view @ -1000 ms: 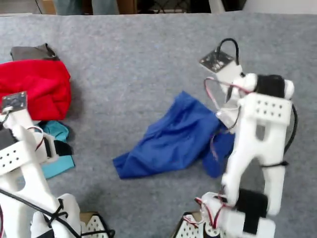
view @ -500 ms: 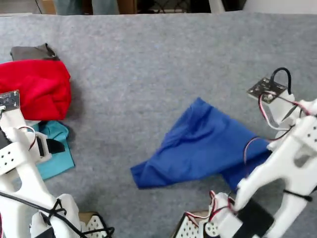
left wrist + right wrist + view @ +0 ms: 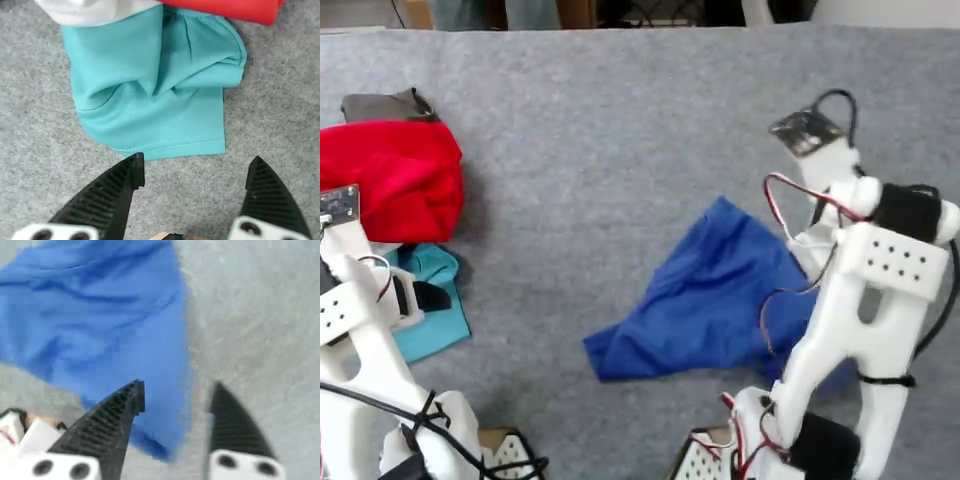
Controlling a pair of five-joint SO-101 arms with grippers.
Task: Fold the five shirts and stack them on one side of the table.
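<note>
Nearest the bases, the right arm bends over the right end of the blue shirt. The right gripper hovers with its jaws spread and nothing between them, over the shirt's edge where the cloth meets the grey table covering. The blue shirt lies crumpled, not folded, right of the table's middle. Its long axis runs slantwise, from a narrow rolled end at the near left to a broader end at the far right, with one corner pointing away from the arms. Its right part is hidden under the arm. On the left side, the left gripper is likewise spread wide and empty, just short of the hem of a bunched teal shirt, which the left arm partly covers. Beyond it lies the bunched red shirt, overlapping the teal one's far edge. Farthest is a dark grey garment, mostly tucked behind the red, too little showing to judge its fold.
</note>
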